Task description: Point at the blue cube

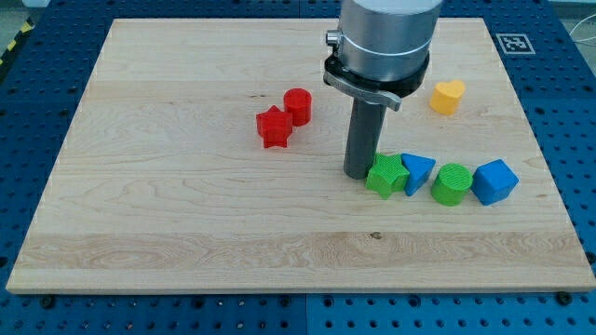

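The blue cube point(494, 181) sits at the view's right on the wooden board point(186, 214), last in a row of blocks. My tip point(358, 174) rests on the board at the left end of that row, touching or almost touching a green star-like block point(386, 176). Between the tip and the blue cube lie that green block, a blue triangular block point(419, 171) and a green cylinder point(452, 183). The tip is well left of the blue cube.
A red cylinder point(298, 105) and a red star block point(274, 127) sit together left of the rod. A yellow heart-like block point(448, 96) lies toward the top right. The arm's grey body point(386, 37) hangs over the board's top middle.
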